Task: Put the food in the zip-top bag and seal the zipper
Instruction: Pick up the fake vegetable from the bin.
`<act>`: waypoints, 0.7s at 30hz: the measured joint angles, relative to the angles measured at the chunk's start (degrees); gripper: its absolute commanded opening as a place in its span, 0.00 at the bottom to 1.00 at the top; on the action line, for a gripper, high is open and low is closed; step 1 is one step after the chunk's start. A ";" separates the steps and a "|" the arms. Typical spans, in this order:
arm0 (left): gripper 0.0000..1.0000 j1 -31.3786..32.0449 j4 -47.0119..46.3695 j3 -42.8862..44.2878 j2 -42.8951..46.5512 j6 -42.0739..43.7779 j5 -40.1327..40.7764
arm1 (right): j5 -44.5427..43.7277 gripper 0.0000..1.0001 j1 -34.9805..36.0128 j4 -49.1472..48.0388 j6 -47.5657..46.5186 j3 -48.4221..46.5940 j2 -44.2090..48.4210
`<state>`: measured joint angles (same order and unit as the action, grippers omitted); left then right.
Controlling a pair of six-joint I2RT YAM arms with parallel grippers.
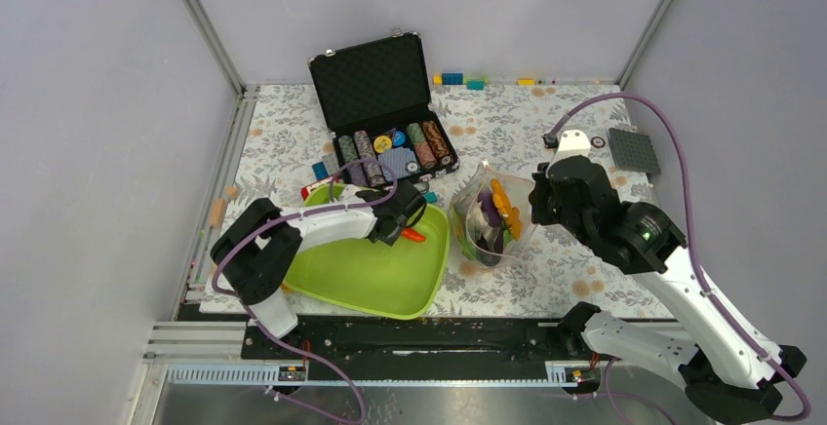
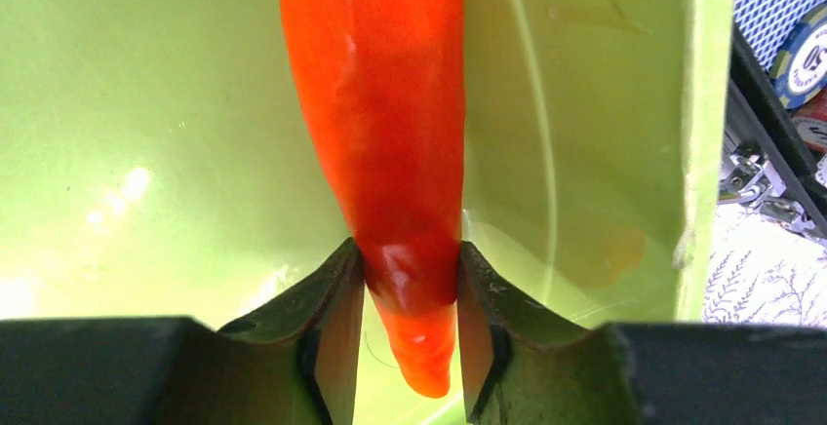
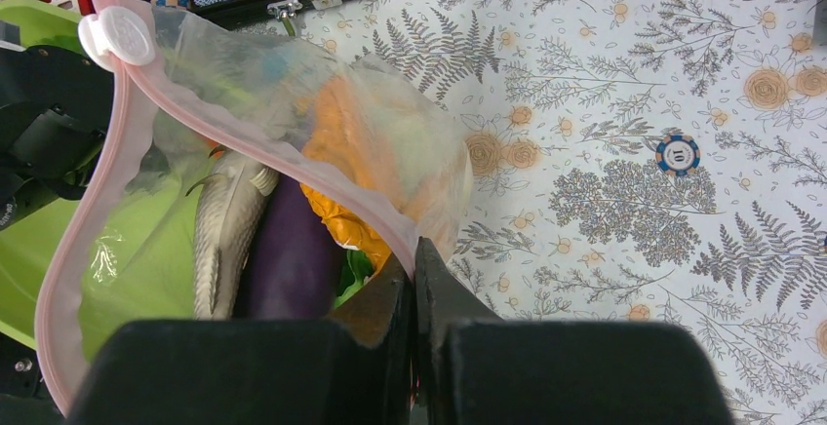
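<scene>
Left gripper's (image 2: 408, 264) jaws clamp the orange carrot (image 2: 375, 103); right gripper's (image 3: 414, 274) jaws pinch the zip-top bag's (image 3: 244, 84) rim.

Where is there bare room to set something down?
Bare cloth lies back right, between the case and the grey plate, and back left beside the case. The tray's near half is free. Crowded: between case, tray and bag.

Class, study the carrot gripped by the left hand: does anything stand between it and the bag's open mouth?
Only the raised rim of the green tray lies between the carrot and the bag, whose mouth the right hand holds open. Nothing else visible does.
</scene>
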<state>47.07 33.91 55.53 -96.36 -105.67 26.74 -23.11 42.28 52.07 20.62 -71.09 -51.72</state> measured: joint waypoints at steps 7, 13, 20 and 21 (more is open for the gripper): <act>0.00 0.00 0.55 -0.31 0.79 1.60 -0.13 | -0.24 0.00 0.00 0.00 0.00 0.00 0.00; 0.00 1.66 5.03 -2.64 8.57 9.33 1.55 | -0.37 0.00 0.00 0.00 0.00 0.00 0.00; 0.00 10.82 0.59 -2.95 30.58 31.15 11.10 | -0.31 0.00 0.00 0.00 -0.02 0.00 -0.02; 0.00 12.13 -3.87 -3.61 34.32 36.81 10.91 | -0.24 0.00 0.00 0.00 -0.02 0.00 -0.02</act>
<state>59.20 30.04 51.92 -62.04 -68.86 37.65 -23.35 42.28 52.07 20.60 -71.09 -51.75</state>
